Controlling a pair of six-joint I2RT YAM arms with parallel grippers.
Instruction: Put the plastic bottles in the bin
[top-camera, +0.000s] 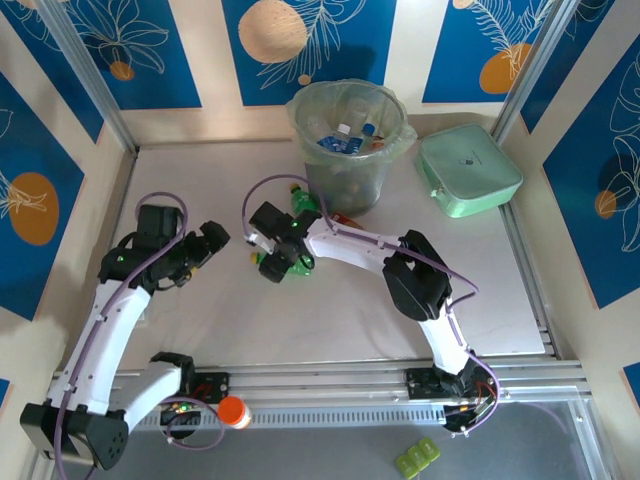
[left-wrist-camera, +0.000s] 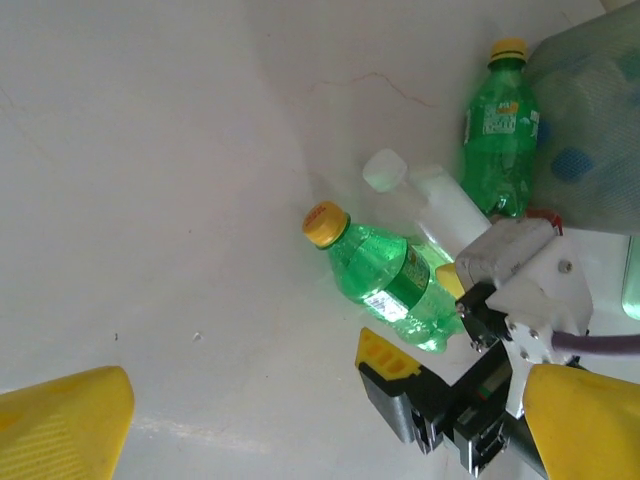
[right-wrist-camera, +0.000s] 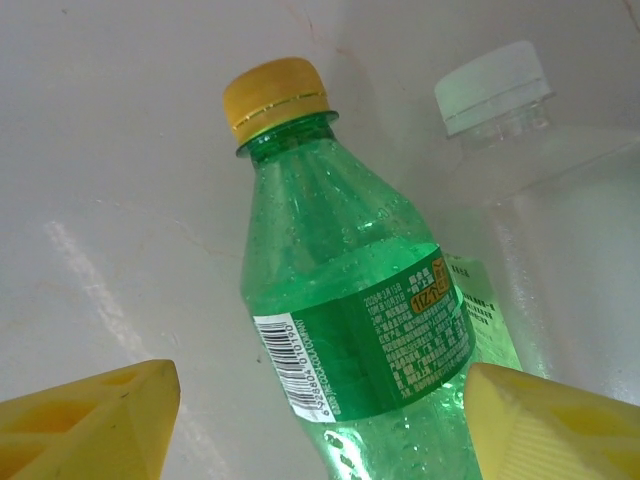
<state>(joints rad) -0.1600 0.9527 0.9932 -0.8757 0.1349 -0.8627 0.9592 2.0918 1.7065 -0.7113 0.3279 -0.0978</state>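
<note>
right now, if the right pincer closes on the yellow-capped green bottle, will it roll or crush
It may roll: the green bottle lies on its round side on the table, between the open fingers of the right pincer. Probably light and dentable, since it looks empty and thin-walled. Its smooth wall could slip.

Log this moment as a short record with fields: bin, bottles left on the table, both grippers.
bin: upright at the back of the table, blue-labelled bottles inside
green bottle: yellow cap, lying on the table
clear bottle: white cap, lying beside the green bottle
second green bottle: by the bin's base
right gripper: open, fingers either side of the green bottle, a gap showing on one side
left gripper: open, nothing between its fingers
</note>
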